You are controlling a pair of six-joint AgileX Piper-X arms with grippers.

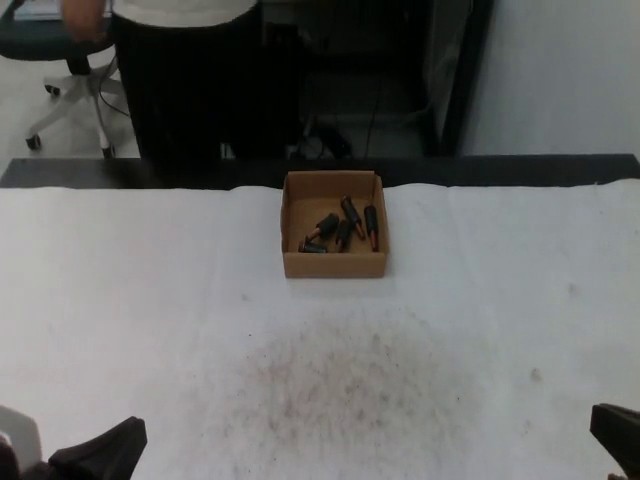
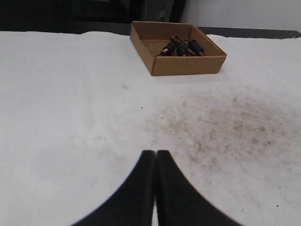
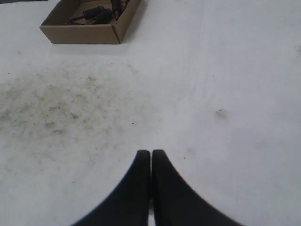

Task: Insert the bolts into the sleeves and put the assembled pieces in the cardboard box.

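Observation:
The cardboard box [image 1: 290, 262] stands at the middle back of the white-covered bench and holds several dark assembled bolt-and-sleeve pieces [image 1: 340, 227]. From the left wrist view the box [image 2: 187, 65] is far ahead, with the pieces [image 2: 182, 47] inside it. The right wrist view has the box [image 3: 80, 34] far off too, pieces [image 3: 94, 14] showing over its wall. My left gripper [image 2: 155, 153] is shut, empty, low over the bench's near left. My right gripper [image 3: 151, 152] is shut and empty at the near right. Both arms' tips peek in at the high view's lower corners [image 1: 100, 452] [image 1: 618, 430].
A dusty brown stain [image 1: 350, 385] marks the white cover in the near middle. The bench's dark back edge [image 1: 500, 168] runs behind the box. A person in dark trousers [image 1: 190, 80] stands beyond the bench, beside an office chair [image 1: 70, 90].

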